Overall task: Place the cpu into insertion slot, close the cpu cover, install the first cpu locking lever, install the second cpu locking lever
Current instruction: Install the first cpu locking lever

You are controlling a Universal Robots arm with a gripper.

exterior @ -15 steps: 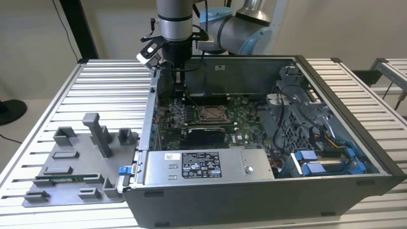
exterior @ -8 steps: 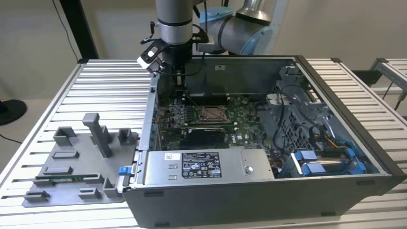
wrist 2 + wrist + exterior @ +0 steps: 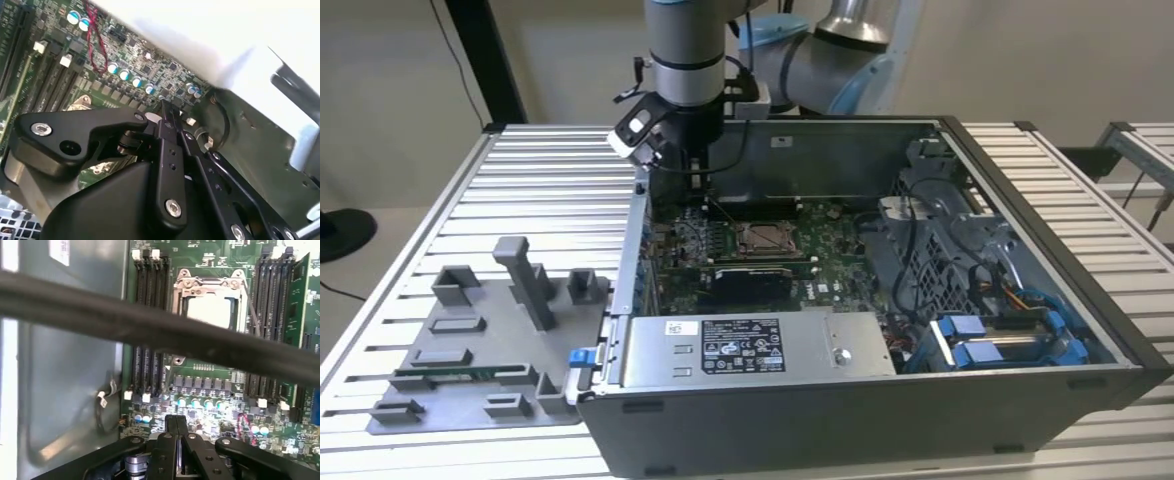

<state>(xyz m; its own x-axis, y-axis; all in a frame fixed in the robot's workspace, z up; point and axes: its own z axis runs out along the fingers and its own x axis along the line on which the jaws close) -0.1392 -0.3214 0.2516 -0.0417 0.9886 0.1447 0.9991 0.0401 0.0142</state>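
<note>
Inside the open computer case the insertion slot (image 3: 762, 238) sits in the green circuit board. In the first wrist view the cpu (image 3: 212, 310) shows its pale metal top inside the slot. The silvery cpu cover (image 3: 210, 284) lies as a frame around it. A thin locking lever (image 3: 253, 316) runs along one side of the slot. My gripper (image 3: 706, 192) hangs over the board's far corner near the case wall, at the exterior view's left of the slot. In both wrist views its black fingers (image 3: 170, 432) (image 3: 167, 117) are pressed together with nothing between them, above small capacitors (image 3: 125, 75).
Long black memory slots (image 3: 149, 320) flank the socket. A thick black cable (image 3: 100, 315) crosses the first wrist view. The power supply (image 3: 740, 350) and blue drive clips (image 3: 987, 345) fill the case's near side. A grey fixture plate (image 3: 480, 340) lies on the table outside the case.
</note>
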